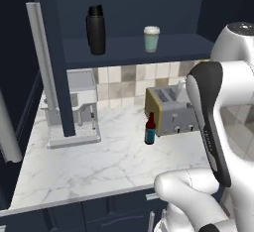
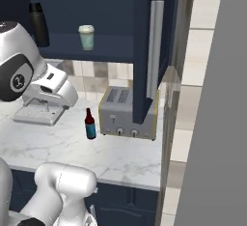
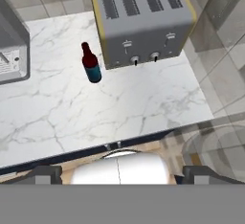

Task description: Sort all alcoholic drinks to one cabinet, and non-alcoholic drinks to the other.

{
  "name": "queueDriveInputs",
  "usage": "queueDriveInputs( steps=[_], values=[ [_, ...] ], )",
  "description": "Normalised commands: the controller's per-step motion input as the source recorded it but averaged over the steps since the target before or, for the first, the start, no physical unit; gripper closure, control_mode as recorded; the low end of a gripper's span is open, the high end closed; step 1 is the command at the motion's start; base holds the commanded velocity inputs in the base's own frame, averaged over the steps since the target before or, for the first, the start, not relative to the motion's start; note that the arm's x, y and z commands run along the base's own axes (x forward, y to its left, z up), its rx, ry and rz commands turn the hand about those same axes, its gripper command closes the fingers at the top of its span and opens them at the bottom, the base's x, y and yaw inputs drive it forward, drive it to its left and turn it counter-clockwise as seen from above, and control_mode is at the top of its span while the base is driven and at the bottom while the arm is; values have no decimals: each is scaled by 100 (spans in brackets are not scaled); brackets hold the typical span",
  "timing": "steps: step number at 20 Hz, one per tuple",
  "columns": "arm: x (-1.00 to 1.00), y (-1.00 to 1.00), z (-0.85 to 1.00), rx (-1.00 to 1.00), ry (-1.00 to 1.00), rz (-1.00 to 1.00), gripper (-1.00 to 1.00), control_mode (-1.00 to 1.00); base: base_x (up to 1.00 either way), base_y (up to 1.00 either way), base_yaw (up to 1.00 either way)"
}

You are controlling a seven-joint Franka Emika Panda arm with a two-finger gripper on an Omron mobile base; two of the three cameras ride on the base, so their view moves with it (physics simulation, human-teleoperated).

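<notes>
Red-brown glass, that slim dark bottle with the blue label (image 3: 90, 64), is the one drink left down on the white marble counter (image 3: 72, 117). Reading the hand view left to right: a grey appliance (image 3: 9, 50) at the far edge, then the bottle, then just beside it the silver four-slot toaster with yellow side panels (image 3: 141, 19). The bottle stands upright, neck up, so its long axis runs vertical off the counter. It sits close off the toaster's front left corner, apart from it by a narrow gap.

The gripper (image 3: 118, 174) hangs well back from the counter edge, looking down on all this, jaws spread fully wide with nothing between them. From the jaws the bottle lies ahead and a little left.

Up on the wide shelf of the dark navy wall cabinet (image 1: 124, 52), the tall matte black flask (image 1: 95, 29) stands left and the small pale teal cup with white lid (image 1: 151, 38) right, well apart. So the soft drinks look sorted.

My read: the reach must go forward and down, fingers straddling the body from the side, minding the toaster.
</notes>
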Motion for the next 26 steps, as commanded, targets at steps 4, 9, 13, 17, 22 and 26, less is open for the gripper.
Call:
queueDriveInputs(
  steps=[4, 9, 13, 17, 22, 26],
  values=[
    [45, 0, -5, 0, 2, 0, -100, -100, 0, 0, 0],
    [51, 5, -23, 0, 0, -3, -100, -100, 0, 0, 0],
    [27, 13, -39, 0, -2, -10, -100, -100, 0, 0, 0],
    [26, 11, -40, 0, -8, -19, -100, -100, 0, 0, 0],
    [28, 4, -29, 0, -11, -22, -100, -100, 0, 0, 0],
    [27, 1, -18, 0, -13, -22, -100, -100, 0, 0, 0]
  ],
)
